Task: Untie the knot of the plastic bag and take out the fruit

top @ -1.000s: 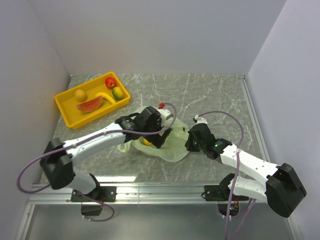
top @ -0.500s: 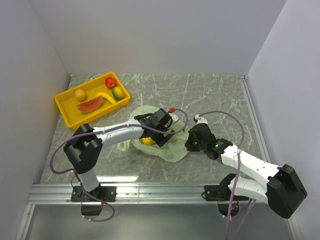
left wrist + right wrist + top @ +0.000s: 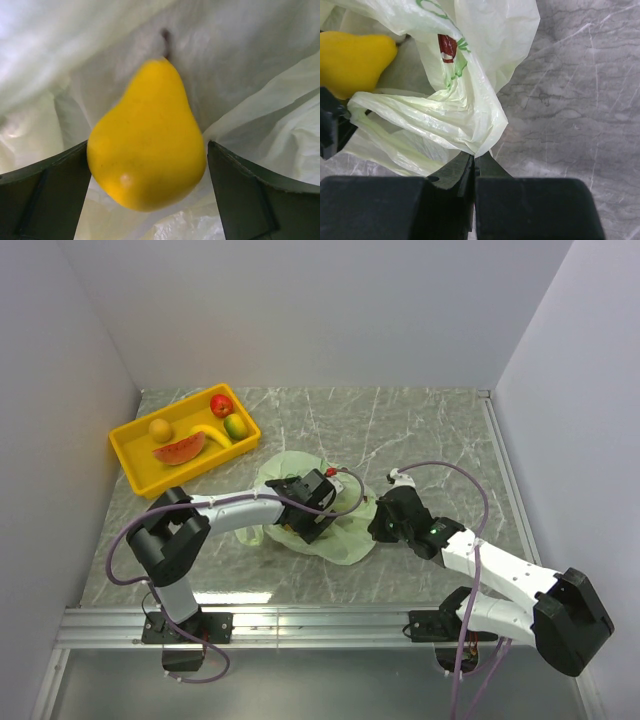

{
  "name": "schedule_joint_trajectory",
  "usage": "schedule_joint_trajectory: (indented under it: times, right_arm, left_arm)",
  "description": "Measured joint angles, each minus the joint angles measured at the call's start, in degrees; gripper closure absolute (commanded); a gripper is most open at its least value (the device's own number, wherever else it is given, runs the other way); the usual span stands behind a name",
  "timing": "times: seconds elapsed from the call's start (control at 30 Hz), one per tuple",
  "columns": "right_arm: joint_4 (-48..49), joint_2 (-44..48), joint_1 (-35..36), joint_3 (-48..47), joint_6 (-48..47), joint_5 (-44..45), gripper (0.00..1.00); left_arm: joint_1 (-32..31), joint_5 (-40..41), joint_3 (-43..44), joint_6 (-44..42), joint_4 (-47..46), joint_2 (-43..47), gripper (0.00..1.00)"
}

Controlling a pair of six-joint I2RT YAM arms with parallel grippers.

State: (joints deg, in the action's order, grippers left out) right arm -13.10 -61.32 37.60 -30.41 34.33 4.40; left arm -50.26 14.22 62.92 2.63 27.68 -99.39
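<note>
Left jaws spread wide, yellow pear [image 3: 147,135] between them inside plastic bag [image 3: 465,115]; right jaws clenched on bag fold.

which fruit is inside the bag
The yellow pear, between the open fingers of the left gripper inside the bag; the others lie in the tray.

yellow pear [image 3: 147,135], between parted jaws, inside bag [image 3: 260,60]

Bare worktop [image 3: 430,430] lies open behind and right of the plastic bag [image 3: 345,540]. Bag walls crowd the left end effector [image 3: 148,155], a yellow pear [image 3: 145,140] filling its gap. A yellow tray [image 3: 122,458] occupies the far-left corner.
</note>
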Motion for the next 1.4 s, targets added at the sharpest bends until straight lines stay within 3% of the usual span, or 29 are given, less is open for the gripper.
schedule_joint_trajectory:
  times: [0.13,0.37,0.57,0.87,1.07,1.4]
  right_arm:
    - [0.37,-0.46,0.0,0.0,0.35,-0.63,1.0]
    - [0.39,-0.76,0.0,0.0,0.37,-0.85,1.0]
    - [0.39,-0.74,0.0,0.0,0.55,-0.87,1.0]
    - [0.46,-0.87,0.0,0.0,0.52,-0.9,1.0]
    - [0.57,-1.92,0.0,-0.02,0.17,-1.05,1.0]
    - [0.61,-2.05,0.0,-1.09,-1.27,-1.75,1.0]
  left_arm:
    - [0.0,-0.02,-1.36,1.07,-0.02,0.0,0.14]
    - [0.0,-1.03,-1.14,2.64,-0.46,0.07,0.5]
    - [0.0,-4.61,0.63,3.43,1.05,3.08,0.58]
    - [3.48,-21.44,7.48,5.66,2.64,19.52,0.61]
    - [21.62,-26.36,9.16,10.25,-0.57,24.68,0.61]
    - [48.48,-12.11,7.52,22.01,-2.69,16.63,0.51]
